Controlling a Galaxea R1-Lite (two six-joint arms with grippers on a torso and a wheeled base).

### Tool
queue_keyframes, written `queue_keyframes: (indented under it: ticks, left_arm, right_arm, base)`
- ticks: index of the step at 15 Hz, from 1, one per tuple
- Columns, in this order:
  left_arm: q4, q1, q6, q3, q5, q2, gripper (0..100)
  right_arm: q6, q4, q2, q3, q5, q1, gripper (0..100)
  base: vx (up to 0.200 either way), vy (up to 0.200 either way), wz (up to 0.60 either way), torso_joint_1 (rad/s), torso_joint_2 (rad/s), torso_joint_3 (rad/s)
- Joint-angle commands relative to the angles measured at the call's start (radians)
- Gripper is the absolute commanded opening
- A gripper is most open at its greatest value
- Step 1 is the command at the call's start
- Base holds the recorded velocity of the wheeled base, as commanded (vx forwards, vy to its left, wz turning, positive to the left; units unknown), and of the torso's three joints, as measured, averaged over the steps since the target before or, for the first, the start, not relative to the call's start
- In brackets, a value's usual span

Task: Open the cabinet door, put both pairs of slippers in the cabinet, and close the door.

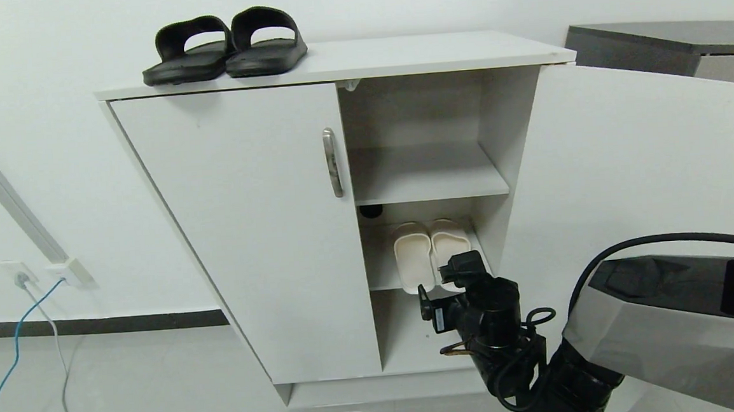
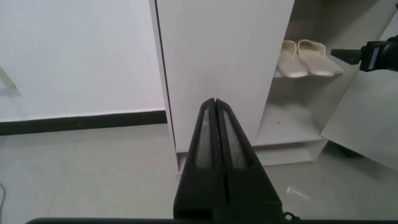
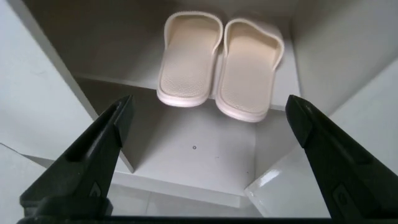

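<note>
**Cream pair shelved, black pair on top of the cabinet**

The cream slippers point(image 1: 432, 253) sit side by side on the middle shelf of the cabinet point(image 1: 248, 239), whose right door point(image 1: 626, 164) is open. The right gripper point(image 1: 441, 280) hangs low just before them, spread wide and empty. It should likely back straight out before rising to the black slippers point(image 1: 223, 46). The left gripper point(image 2: 215, 102), pressed together, points at the closed left door

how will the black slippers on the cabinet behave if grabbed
Probably light: the black slippers look like moulded foam. Straps stand arched, so likely firm. Near the edge of the cabinet top; a shove may drop them.
</note>
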Motion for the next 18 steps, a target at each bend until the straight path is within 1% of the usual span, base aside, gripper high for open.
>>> queue_keyframes:
  ticks: [1, 4, 7, 9, 12, 18]
  left_arm:
    - [0.000, 0.000, 0.000, 0.000, -0.001, 0.001, 0]
    - [0.000, 0.000, 0.000, 0.000, 0.001, 0.001, 0]
    - [0.000, 0.000, -0.002, 0.001, 0.001, 0.001, 0]
    - [0.000, 0.000, -0.002, 0.000, 0.001, 0.001, 0]
    - [0.000, 0.000, -0.002, 0.000, 0.001, 0.001, 0]
    - [0.000, 0.000, -0.002, 0.001, 0.001, 0.001, 0]
  right_arm:
    - [0.000, -0.004, -0.013, 0.024, 0.001, 0.007, 100]
    - [-0.029, -0.052, -0.030, 0.064, 0.001, 0.016, 100]
    - [-0.060, -0.102, -0.031, 0.079, 0.001, 0.018, 100]
    - [-0.060, -0.104, -0.030, 0.085, 0.004, 0.018, 100]
    - [-0.084, -0.150, -0.027, 0.128, 0.033, 0.018, 100]
    - [-0.098, -0.160, -0.028, 0.154, 0.033, 0.022, 100]
  base:
    - [0.000, 0.000, 0.00, 0.002, 0.00, 0.212]
    - [0.000, 0.000, 0.00, 0.002, 0.00, 0.186]
    - [0.000, 0.000, 0.00, -0.001, 0.00, 0.035]
    - [0.000, 0.200, 0.00, 0.002, 0.00, 0.009]
    - [0.000, 0.200, 0.00, 0.001, 0.00, 0.002]
    - [0.000, 0.200, 0.00, 0.005, 0.00, 0.001]
